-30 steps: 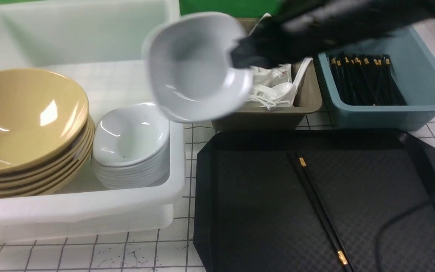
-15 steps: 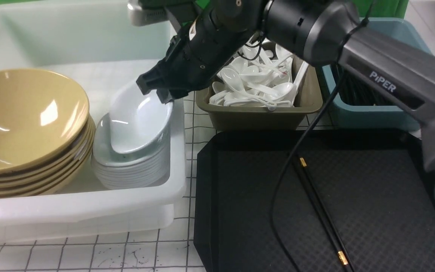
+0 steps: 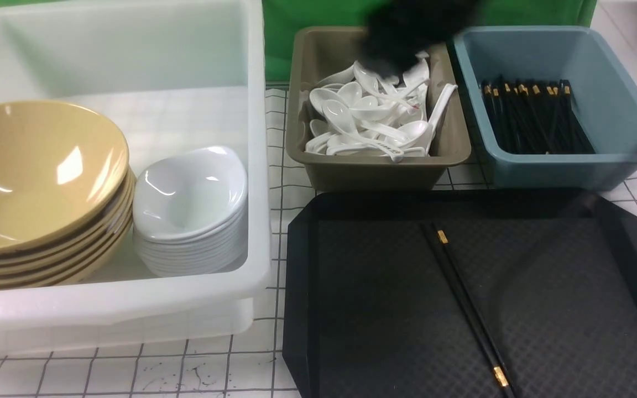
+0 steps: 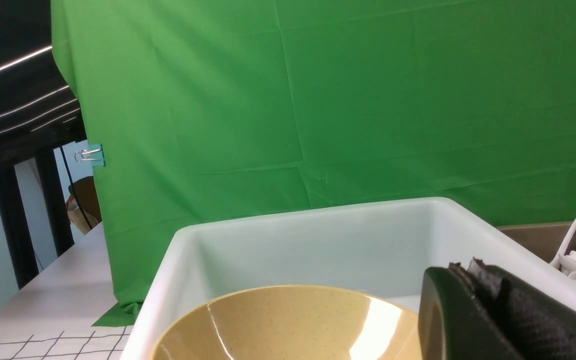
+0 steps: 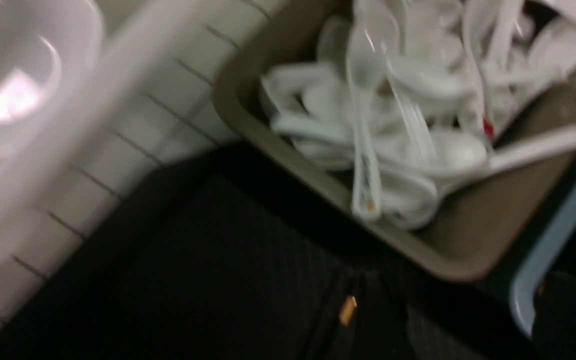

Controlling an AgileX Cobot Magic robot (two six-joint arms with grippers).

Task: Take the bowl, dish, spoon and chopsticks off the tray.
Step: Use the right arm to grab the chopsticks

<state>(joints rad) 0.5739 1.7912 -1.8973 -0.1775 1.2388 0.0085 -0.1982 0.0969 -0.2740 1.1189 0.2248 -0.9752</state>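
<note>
The visible tray (image 3: 374, 309) held only the chopsticks (image 3: 465, 301), lower right of the frame; yellow bowls (image 3: 36, 171) and white dishes (image 3: 188, 193) sat at left, spoons (image 3: 363, 119) upper centre. Clearing the pair seemed left. The left gripper (image 4: 473, 267) was pressed together, the right gripper (image 5: 468, 300) spread and empty
</note>
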